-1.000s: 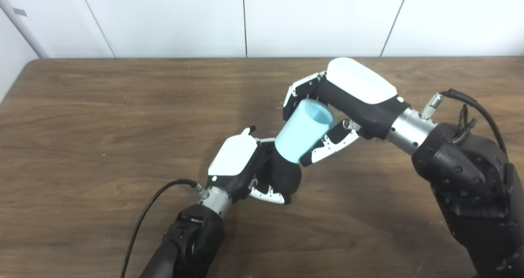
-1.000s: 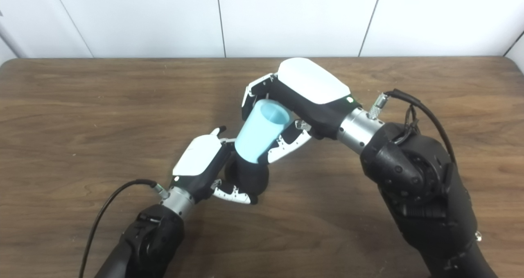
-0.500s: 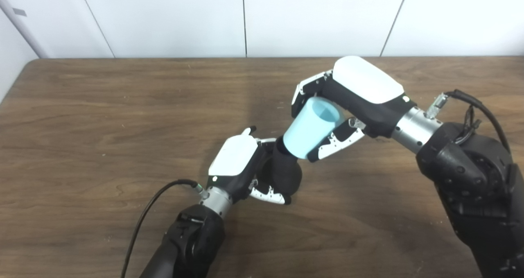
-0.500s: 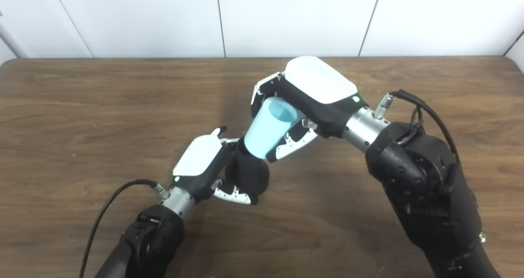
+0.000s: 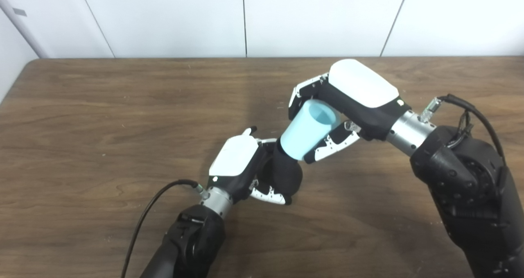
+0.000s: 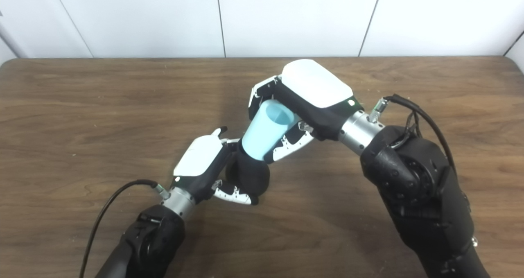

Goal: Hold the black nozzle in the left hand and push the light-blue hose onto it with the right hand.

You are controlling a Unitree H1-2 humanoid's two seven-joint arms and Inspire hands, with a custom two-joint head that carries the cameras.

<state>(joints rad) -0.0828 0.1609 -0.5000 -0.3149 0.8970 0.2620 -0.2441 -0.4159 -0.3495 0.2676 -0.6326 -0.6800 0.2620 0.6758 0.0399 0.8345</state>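
Light-blue hose [image 5: 308, 128] clamped in right hand [image 5: 348, 102], long axis slanted down-left onto tip of black nozzle [image 5: 285, 172], itself gripped by left hand [image 5: 241, 167] low over wooden desk [image 5: 102, 118].

two head cameras, side by side, overlooking table [image 5: 82, 118]

A dark brown wood-grain desk [image 5: 102, 118] with a rounded far-left corner spans the view and runs back to a white panelled wall [image 5: 163, 16]. Small pale specks dot the desk surface here and there. Whether the black rounded nozzle [image 5: 284, 175] rests directly on the desk cannot be told.
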